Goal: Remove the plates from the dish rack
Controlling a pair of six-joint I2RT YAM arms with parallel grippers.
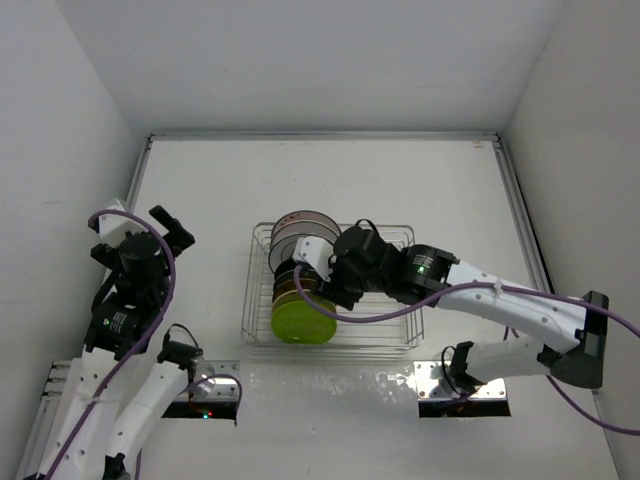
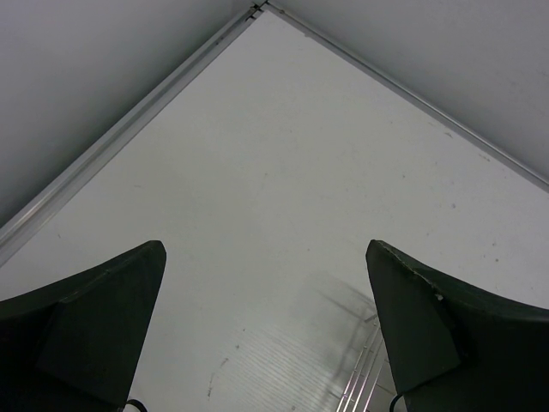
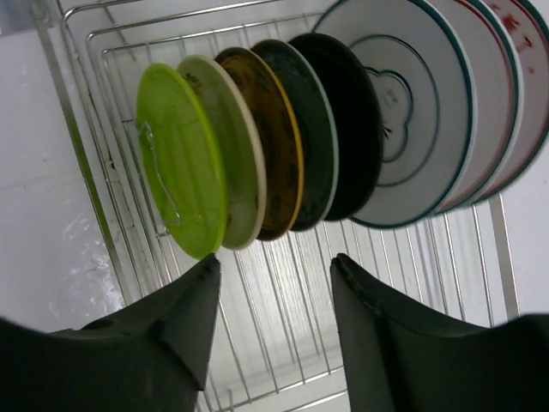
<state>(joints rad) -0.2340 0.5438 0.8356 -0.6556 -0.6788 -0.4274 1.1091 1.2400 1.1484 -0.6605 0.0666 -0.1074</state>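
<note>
Right now we see the dish rack (image 1: 400, 332) sitting in the middle of the white surface (image 1: 330, 180), with the plates (image 3: 343, 129) standing on edge in a tight row along its left side. From the right wrist view we count the lime green plate (image 3: 180, 159) at the near end of the row. A cream plate (image 3: 238, 154) follows it, then a brown plate (image 3: 276, 146), a dark teal plate (image 3: 316, 129) and a black plate (image 3: 356, 120). After these comes a white plate with teal rings (image 3: 412, 112). Beyond that we make out more white plates with red rims (image 3: 506, 94), though we cannot tell how many, as they run past the frame's edge.

From above, the right arm reaches across the rack from the right. The right fingers (image 3: 184, 318) hang over the bare wire bars just beside the row, pointed toward its near end. They stand partly apart with a clear gap between them, and we see only rack bars in that gap. They touch no plate and hold nothing.

Over at the left side of the surface, well apart from the rack, the left fingers (image 2: 111, 296) are spread wide and hold nothing. They look down on the bare surface toward its far corner, and a corner of the rack shows at the lower right of that view.
</note>
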